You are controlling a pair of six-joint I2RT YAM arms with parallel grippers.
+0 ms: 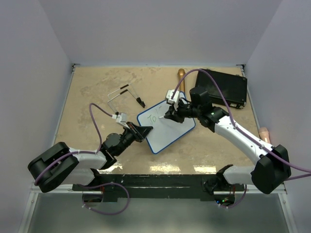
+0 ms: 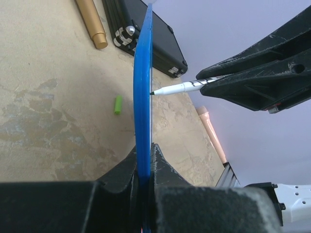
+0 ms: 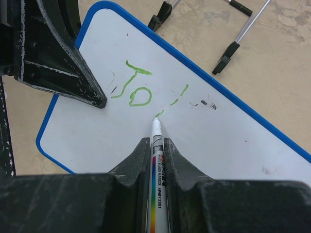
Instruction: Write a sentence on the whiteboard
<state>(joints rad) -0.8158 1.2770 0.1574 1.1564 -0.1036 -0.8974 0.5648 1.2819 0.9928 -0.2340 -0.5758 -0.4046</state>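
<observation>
The whiteboard point(image 1: 170, 133), white with a blue rim, sits at the table's middle. In the left wrist view it stands edge-on as a blue strip point(image 2: 142, 97). My left gripper point(image 1: 144, 130) point(image 2: 144, 151) is shut on its left edge. My right gripper point(image 1: 168, 115) point(image 3: 156, 143) is shut on a white marker point(image 3: 158, 165) with a rainbow stripe. The marker's tip touches the board point(image 3: 228, 141) at the end of a short green stroke. Green letters "To" point(image 3: 133, 87) and a few short green dashes are on the board. The marker point(image 2: 180, 88) meets the board's face from the right.
A black rectangular case point(image 1: 224, 87) lies at the back right, with a gold tube point(image 1: 181, 76) beside it. A wire stand with black tips point(image 1: 125, 95) lies behind the board. A green cap point(image 2: 117, 104) lies on the table. A peach stick point(image 1: 265, 133) lies at the right edge.
</observation>
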